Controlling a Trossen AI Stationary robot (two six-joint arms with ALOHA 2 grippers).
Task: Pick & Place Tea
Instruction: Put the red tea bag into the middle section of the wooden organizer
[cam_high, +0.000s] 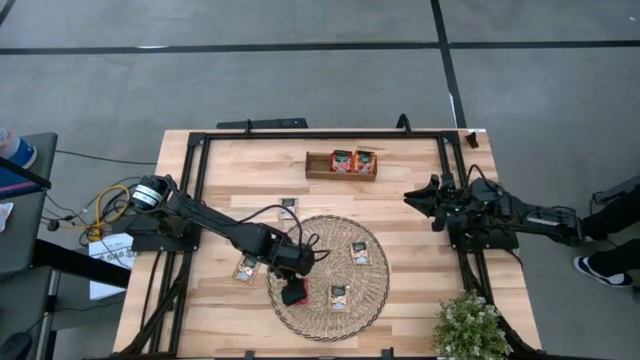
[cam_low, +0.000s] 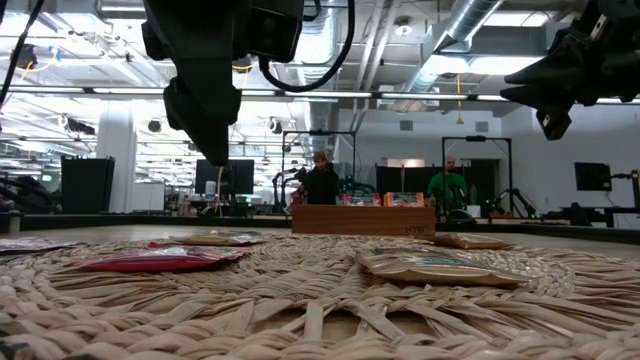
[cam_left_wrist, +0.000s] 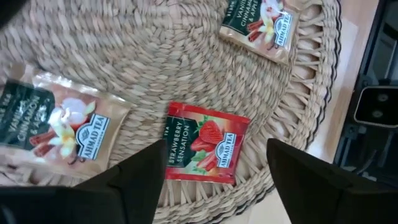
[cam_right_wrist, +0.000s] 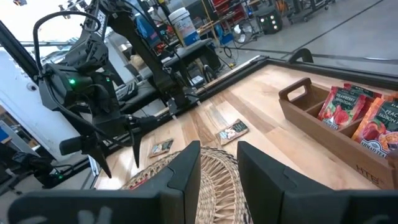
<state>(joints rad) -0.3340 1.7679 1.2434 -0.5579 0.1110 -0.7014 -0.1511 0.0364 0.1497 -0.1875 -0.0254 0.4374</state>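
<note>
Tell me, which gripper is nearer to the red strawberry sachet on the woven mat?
The left. The left gripper hangs open directly above the red strawberry sachet on the woven mat; the right gripper waits far off near the table's right edge.

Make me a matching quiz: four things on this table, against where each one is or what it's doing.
Things:
1. strawberry sachet
2. wooden tray
3. plant
4. right tool

Places:
A. holds red-orange sachets
B. at a table corner
C. on the woven mat, under the open left tool
D. hovering open over bare table, holding nothing

Pairs: 1-C, 2-A, 3-B, 4-D
</note>
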